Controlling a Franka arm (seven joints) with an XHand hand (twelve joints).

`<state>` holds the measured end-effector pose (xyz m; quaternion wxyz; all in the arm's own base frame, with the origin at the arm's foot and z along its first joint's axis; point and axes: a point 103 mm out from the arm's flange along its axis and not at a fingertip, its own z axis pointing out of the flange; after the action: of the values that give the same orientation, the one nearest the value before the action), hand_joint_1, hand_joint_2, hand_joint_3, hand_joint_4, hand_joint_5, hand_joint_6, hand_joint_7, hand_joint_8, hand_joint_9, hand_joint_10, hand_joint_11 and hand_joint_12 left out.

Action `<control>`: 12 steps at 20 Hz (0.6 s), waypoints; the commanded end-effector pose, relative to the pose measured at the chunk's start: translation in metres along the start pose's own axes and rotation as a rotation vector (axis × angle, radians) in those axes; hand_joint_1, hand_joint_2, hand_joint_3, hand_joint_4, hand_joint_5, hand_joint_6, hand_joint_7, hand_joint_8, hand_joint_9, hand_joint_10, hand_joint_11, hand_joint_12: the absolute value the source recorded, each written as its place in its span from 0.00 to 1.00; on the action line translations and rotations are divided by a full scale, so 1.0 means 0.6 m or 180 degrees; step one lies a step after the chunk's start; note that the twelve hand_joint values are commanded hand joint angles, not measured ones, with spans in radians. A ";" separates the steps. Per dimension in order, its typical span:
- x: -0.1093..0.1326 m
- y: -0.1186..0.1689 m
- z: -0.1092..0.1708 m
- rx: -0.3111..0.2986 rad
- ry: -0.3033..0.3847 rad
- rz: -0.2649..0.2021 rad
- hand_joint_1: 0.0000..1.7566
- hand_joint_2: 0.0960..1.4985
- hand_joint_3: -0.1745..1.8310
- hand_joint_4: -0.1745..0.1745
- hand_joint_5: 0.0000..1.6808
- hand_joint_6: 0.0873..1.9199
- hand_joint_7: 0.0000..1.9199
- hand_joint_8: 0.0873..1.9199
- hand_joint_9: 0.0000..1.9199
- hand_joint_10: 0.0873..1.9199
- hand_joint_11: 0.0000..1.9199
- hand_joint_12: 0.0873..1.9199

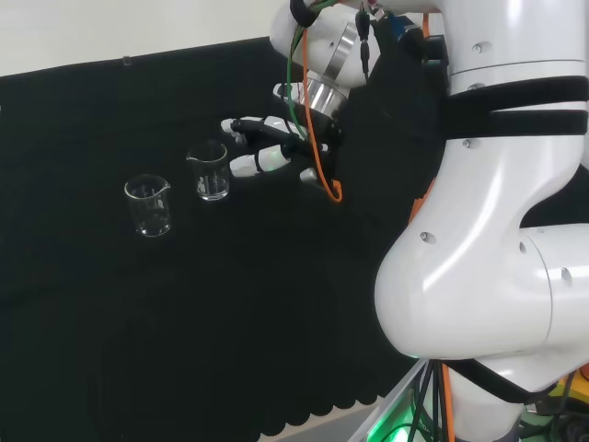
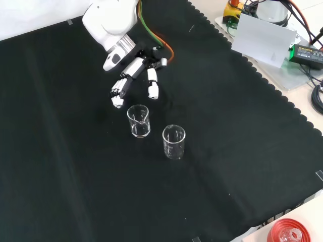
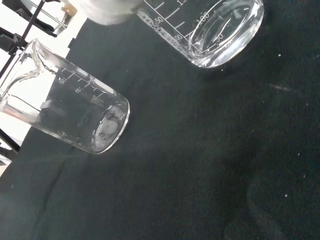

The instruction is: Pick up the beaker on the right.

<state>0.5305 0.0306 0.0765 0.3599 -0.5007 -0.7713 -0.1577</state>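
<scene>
Two clear glass beakers stand upright on the black cloth. In the head view the right beaker (image 1: 212,171) is nearest the hand (image 1: 267,147), and the other beaker (image 1: 148,204) stands to its left. The hand's fingers (image 1: 255,163) are fairly straight and point at the right beaker from just beside it, holding nothing. In the front view the hand (image 2: 132,70) hangs just above the nearer beaker (image 2: 139,121); the second beaker (image 2: 174,142) stands lower right of it. The wrist view has both beakers close: one (image 3: 75,115) and the other (image 3: 220,30) beside a blurred white part of the hand (image 3: 105,10).
In the front view, a white box (image 2: 262,38) and a black power unit (image 2: 305,53) lie beyond the cloth's scalloped edge (image 2: 262,75) at upper right. A red ribbed ring stand (image 2: 290,233) sits at the bottom right corner. The arm's white links (image 1: 488,230) are at the head view's right.
</scene>
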 end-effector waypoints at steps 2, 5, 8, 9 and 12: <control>-0.002 0.011 0.014 -0.0032 0.0061 0.0008 0.47 0.53 0.00 0.12 0.05 0.00 0.02 0.31 0.07 0.35 0.00 0.46; -0.004 0.017 0.018 -0.0069 0.0082 0.0004 0.47 0.53 0.00 0.12 0.05 0.00 0.02 0.31 0.07 0.36 0.00 0.46; -0.004 0.023 0.021 -0.0113 0.0128 -0.0023 0.47 0.53 0.00 0.11 0.05 0.00 0.03 0.32 0.08 0.36 0.00 0.46; -0.005 0.025 0.022 -0.0122 0.0145 -0.0031 0.46 0.53 0.00 0.12 0.05 0.00 0.03 0.32 0.08 0.36 0.00 0.46; -0.004 0.031 0.027 -0.0161 0.0209 -0.0068 0.46 0.53 0.00 0.11 0.06 0.00 0.04 0.33 0.09 0.36 0.00 0.46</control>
<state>0.5385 0.0437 0.0635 0.3676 -0.5001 -0.7621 -0.1844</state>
